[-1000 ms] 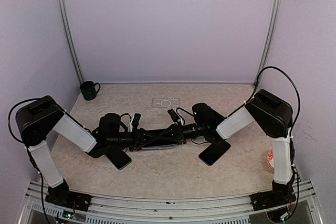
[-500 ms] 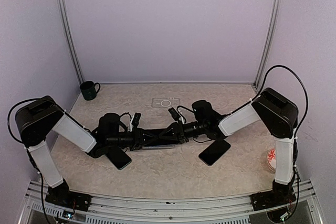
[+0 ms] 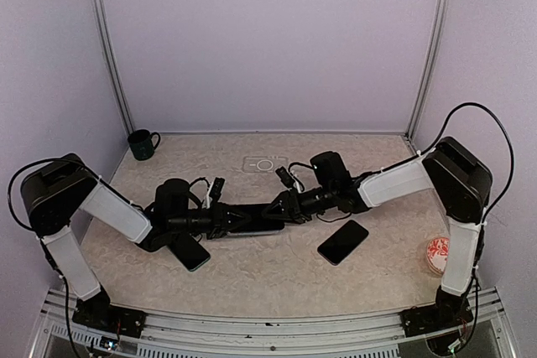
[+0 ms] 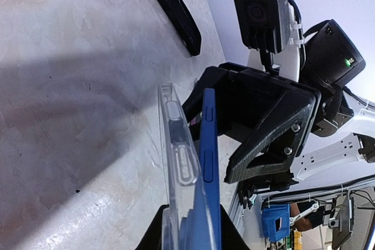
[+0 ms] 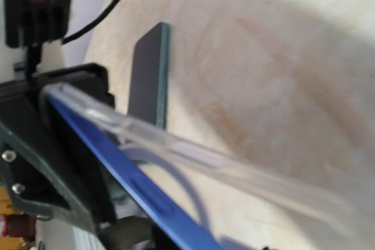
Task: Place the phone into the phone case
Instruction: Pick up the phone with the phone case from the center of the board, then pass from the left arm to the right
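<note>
The left end effector (image 3: 225,220) pinches the blue phone (image 4: 210,162) and clear phone case (image 4: 176,144) together, on edge, over the middle of the table (image 3: 252,278). The right end effector (image 3: 281,210) meets their right end; it is spread open.

In the top view, a soft and even light is falling from above. The table (image 3: 252,274) is showing only faint shadows under the arms, and the picture is looking sharp. In the left wrist view, a broad dark shadow is lying across the left part of the table, while pale glare is shining on it at the lower left. The clear phone case (image 4: 176,162) is looking slightly soft close to the lens. The right wrist view is appearing blurred throughout: the case and the blue phone (image 5: 135,185) are smearing, and the table is washing out.
</note>
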Robot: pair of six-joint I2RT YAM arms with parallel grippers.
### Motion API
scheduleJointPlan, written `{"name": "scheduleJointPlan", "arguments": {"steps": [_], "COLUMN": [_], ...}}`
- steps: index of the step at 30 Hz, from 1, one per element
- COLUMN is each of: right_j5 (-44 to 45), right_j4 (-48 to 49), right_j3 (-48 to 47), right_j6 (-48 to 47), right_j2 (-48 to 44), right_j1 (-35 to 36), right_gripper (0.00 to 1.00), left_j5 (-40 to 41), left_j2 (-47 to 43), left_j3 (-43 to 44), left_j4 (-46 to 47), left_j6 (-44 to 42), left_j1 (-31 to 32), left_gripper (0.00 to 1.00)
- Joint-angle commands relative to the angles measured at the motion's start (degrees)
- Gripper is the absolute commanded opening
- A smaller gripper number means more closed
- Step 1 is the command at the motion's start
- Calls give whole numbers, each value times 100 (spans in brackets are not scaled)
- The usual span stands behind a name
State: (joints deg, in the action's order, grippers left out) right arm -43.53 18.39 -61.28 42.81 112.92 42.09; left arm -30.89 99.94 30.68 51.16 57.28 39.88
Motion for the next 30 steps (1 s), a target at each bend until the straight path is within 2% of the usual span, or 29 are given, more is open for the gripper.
{"name": "scheduleJointPlan", "arguments": {"steps": [1, 8, 11, 21, 26, 30], "right_j5": [352, 329, 283, -160, -832, -1508], "right_j4": [-752, -1011, -1107, -1127, -632, 88], "right_j3": [40, 266, 298, 632, 881, 1100], "right_j6": [-494, -799, -929, -1354, -1349, -1060], "right_j2": [-395, -883, -1035, -1656, -1999, -2139], "right_j1": [-174, -329, -345, -370, -373, -368], "right_gripper": [54, 55, 55, 56, 56, 55], "left_j5": [-224, -396, -433, -737, -1027, -1274], "left_j2": [-367, -568, -668, -1242, -1550, -1725], "left_j3": [9, 39, 51, 70, 47, -85], "left_j4": [452, 263, 156, -187, -207, 131], "left_j6": [-87, -358, -512, -1212, -1484, -1443], "left_j1": [-24, -42, -42, -16, 20, 29], "left_gripper": [16, 15, 11, 9, 9, 9]}}
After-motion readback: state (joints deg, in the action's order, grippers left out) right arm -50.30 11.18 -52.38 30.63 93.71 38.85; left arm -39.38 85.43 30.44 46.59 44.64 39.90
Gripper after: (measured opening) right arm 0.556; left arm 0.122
